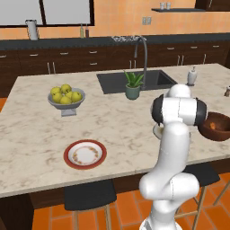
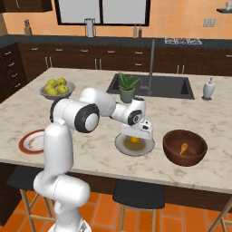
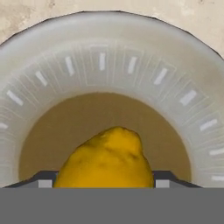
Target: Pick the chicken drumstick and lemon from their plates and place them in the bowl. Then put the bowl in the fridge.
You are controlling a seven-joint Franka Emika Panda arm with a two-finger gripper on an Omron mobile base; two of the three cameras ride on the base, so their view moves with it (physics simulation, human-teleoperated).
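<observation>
Lemon point(image 3: 105, 157) sitting on the grey-beige plate point(image 2: 122, 146) just beside the bowl point(image 2: 185, 147), end effector point(image 2: 134, 137) straddling it with fingers spread either side, needing a centred squeeze before lifting straight toward the bowl holding the drumstick point(image 2: 183, 148).

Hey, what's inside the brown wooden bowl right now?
In the bowl, the chicken drumstick lies on the bottom. The lemon is not in it; it sits on the grey-beige plate under the gripper. The near inner wall is hidden by the rim.
</observation>
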